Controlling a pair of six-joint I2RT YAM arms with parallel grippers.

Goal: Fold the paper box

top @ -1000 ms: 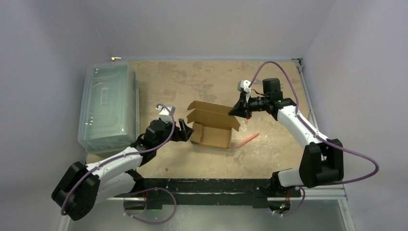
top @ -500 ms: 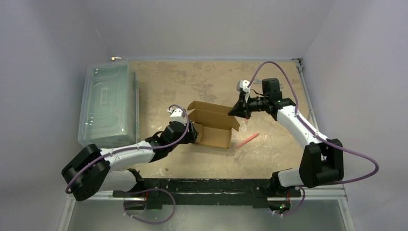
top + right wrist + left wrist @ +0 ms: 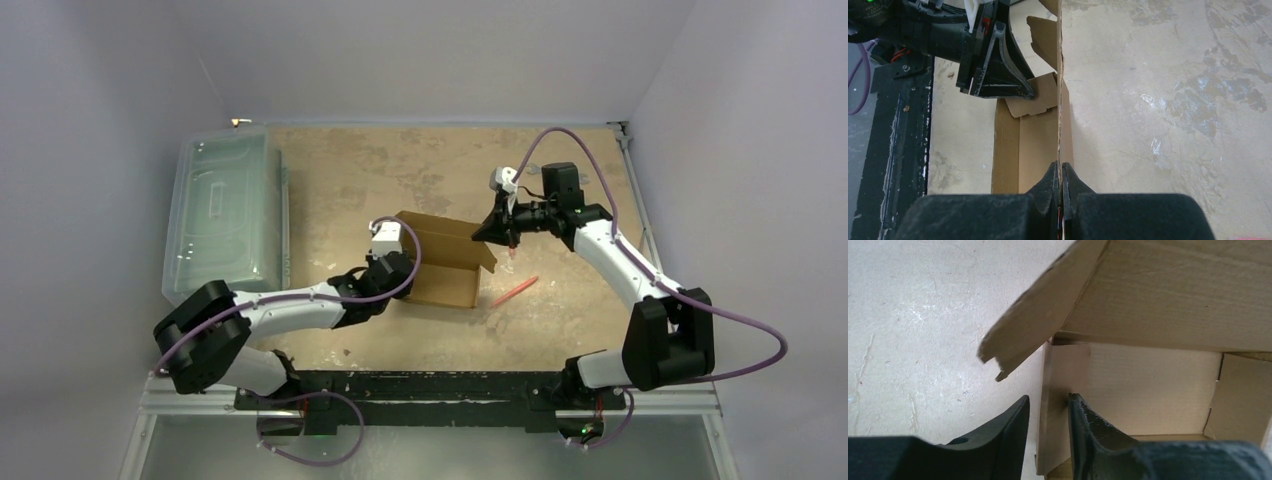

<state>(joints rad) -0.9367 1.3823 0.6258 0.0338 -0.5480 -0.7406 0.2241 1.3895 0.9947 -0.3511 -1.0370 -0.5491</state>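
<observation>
Between the shut jaws of the right gripper (image 3: 1061, 175) is the paper box (image 3: 450, 238) lid, held up out of the way I guess, while the left gripper (image 3: 1048, 412) straddles a side wall half-open.

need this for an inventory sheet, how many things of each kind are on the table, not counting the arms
paper box: 1
clear plastic bin: 1
thin red stick: 2
wrench: 1
total: 5
</observation>
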